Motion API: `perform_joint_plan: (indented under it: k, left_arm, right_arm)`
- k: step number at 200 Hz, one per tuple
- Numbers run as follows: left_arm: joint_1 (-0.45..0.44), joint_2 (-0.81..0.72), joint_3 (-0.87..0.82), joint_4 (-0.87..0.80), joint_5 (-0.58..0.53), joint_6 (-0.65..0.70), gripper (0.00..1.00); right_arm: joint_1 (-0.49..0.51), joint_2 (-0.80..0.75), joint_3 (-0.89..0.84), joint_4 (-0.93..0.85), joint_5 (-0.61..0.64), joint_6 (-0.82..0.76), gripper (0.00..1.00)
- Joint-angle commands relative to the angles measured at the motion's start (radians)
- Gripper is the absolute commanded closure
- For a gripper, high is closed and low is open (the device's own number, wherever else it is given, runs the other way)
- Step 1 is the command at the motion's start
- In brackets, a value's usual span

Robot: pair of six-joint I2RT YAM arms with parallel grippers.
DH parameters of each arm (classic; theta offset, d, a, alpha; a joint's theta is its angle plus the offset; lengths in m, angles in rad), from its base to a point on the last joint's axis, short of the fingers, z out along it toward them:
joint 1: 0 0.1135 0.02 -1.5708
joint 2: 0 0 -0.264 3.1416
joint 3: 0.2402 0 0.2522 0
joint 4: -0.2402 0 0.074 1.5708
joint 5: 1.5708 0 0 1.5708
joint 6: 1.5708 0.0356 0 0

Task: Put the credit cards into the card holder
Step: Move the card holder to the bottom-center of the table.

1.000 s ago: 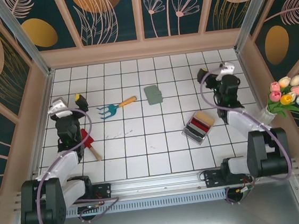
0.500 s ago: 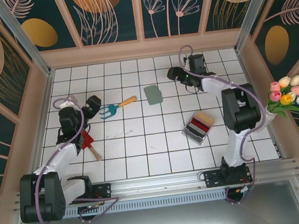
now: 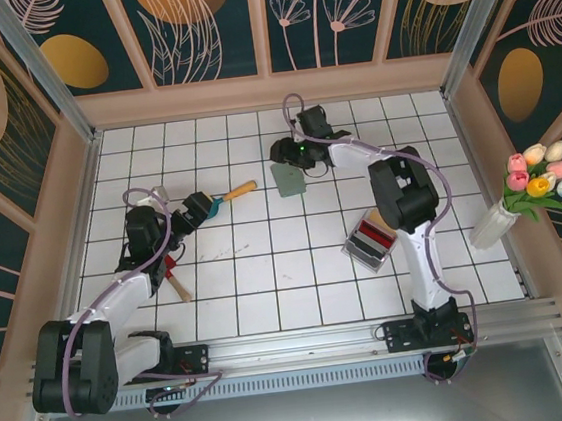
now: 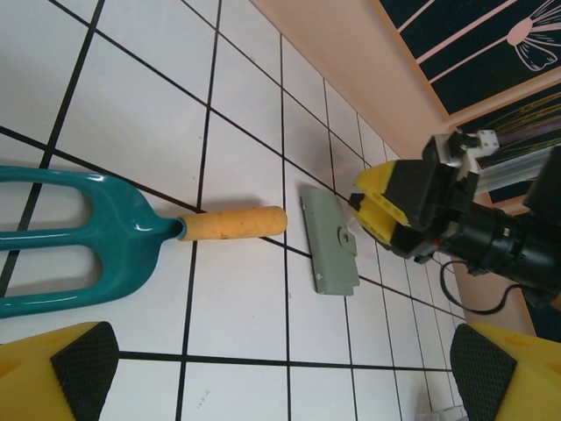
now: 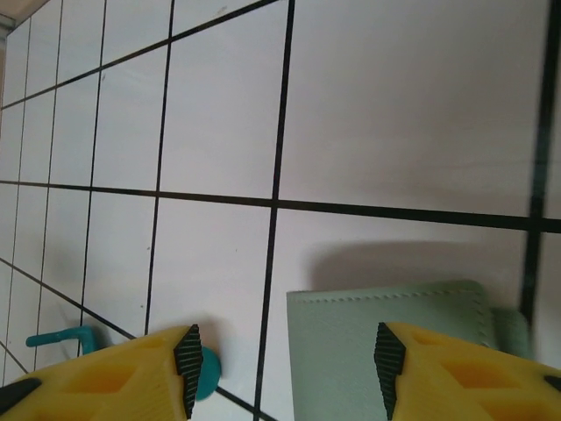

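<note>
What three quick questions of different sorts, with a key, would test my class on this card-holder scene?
1. True or false: the credit cards are already inside the card holder.
2. Which thing lies nearest the left claw? A) the garden fork B) the vase of tulips C) the credit cards
3. Fill in: the claw at the card holder's far edge, jaws apart, belongs to the ____ arm.

Key
1. False: they sit in a striped bundle well away from it, toward the near right.
2. A
3. Right: it is the right claw.
</note>
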Motion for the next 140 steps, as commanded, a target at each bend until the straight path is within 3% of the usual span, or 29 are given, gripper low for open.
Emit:
perform_joint_plan:
  k: [1, 30, 61, 81, 117, 140]
  left_arm:
    - [-0.013, -0.024, -0.017, -0.012, 0.016, -0.01, 0.01]
    - [-0.019, -0.053, -0.029, -0.042, 0.015, -0.016, 0.01]
    - [-0.037, -0.084, -0.042, -0.073, 0.027, -0.027, 0.01]
    - [-0.048, -0.095, -0.063, -0.078, 0.045, -0.035, 0.02]
    - [-0.096, -0.079, -0.097, -0.102, 0.096, -0.073, 0.12]
    - [-0.162, -0.066, -0.097, -0.131, 0.093, -0.094, 0.18]
  right_arm:
    - [0.004, 0.047, 0.027, -0.073, 0.021, 0.017, 0.45]
    - [0.037, 0.007, -0.1, -0.043, 0.036, 0.026, 0.46]
    - [0.095, -0.118, -0.366, 0.076, 0.03, 0.113, 0.49]
    - [0.189, -0.219, -0.538, 0.14, 0.052, 0.186, 0.49]
    - [0.349, -0.417, -0.811, 0.315, 0.084, 0.441, 0.52]
    - [0.356, -0.539, -0.812, 0.273, 0.111, 0.423, 0.51]
